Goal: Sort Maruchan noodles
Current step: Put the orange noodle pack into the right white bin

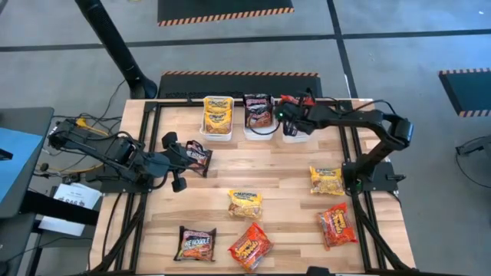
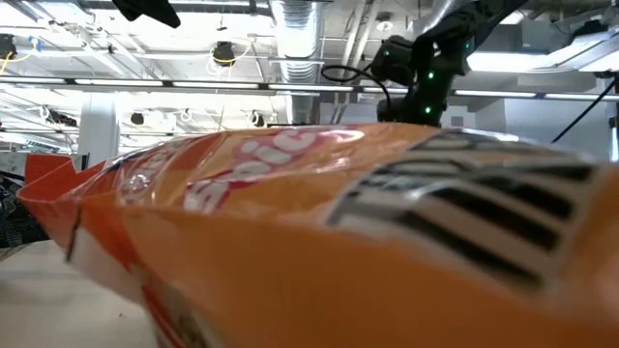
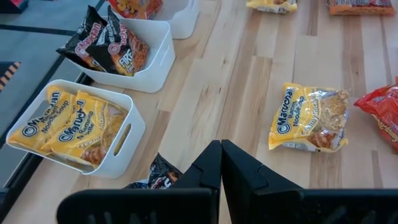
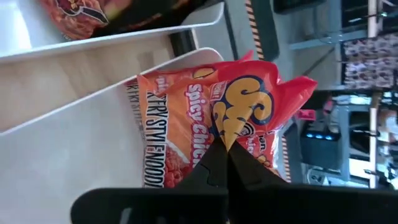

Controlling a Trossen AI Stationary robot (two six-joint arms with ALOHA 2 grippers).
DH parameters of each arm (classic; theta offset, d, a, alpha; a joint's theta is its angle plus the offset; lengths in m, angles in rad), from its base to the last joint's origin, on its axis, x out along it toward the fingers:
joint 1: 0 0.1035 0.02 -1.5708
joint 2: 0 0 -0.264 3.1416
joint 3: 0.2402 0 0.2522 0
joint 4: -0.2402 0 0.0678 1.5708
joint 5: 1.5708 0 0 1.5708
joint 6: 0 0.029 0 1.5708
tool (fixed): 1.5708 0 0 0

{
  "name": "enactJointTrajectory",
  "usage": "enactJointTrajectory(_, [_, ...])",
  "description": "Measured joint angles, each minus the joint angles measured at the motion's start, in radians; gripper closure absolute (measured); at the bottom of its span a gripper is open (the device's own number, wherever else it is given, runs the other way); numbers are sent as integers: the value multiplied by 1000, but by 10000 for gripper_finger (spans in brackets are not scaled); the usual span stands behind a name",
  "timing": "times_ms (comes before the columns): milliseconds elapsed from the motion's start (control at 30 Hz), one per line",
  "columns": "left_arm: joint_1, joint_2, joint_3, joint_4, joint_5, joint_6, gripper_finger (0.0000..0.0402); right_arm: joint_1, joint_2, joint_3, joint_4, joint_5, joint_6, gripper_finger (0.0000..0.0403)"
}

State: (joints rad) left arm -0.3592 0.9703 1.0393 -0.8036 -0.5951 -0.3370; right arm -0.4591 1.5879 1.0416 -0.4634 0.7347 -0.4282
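- Only one grip is live: the right gripper (image 4: 227, 152) has its fingers pinched together on the edge of a red crinkly plastic noodle packet (image 4: 217, 118), held over the rightmost white rectangular plastic bin (image 4: 68, 162) at about 1 o'clock on the wooden table (image 1: 284, 172).
- At about 9 o'clock, the left gripper (image 1: 182, 157) is likewise clamped tight, but empty, with a dark brown-black crinkly packet (image 1: 199, 157) lying on the table below it, clear of the bins.
- Judged from this, the step in hand is delivery: red into the right bin, with dark still to go to the middle white bin (image 1: 259, 115), which already holds dark packets.
- Next, the right arm likely needs its fingers parted so the packet drops inside the walls, not across the rim; the left arm must first pick up the dark packet, then carry it toward 12 o'clock without sweeping the yellow-filled left white bin (image 1: 218, 115).
- Six packets lie loose on the table: a yellow one (image 1: 245, 203) near the centre, another yellow (image 1: 327, 180) at 3 o'clock, dark ones at 9 o'clock and at 7 o'clock, red ones (image 1: 251, 247) at 6 o'clock and (image 1: 337, 227) at 4 o'clock.
- Only the right wrist view shows the red packet's print and the pinch; the high view hides that bin under the arm.
- In the low view an orange-red packet (image 2: 319, 242) fills nearly the whole picture.
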Motion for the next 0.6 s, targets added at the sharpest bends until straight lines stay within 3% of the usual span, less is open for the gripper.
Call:
enactJointTrajectory(333, [0, 0, 0, 0, -1, 0, 401, -42, 97, 1, 41, -26, -69, 392])
enactJointTrajectory(600, [0, 0, 0, 0, -1, 0, 401, -44, 95, 0, 61, 4, -57, 336])
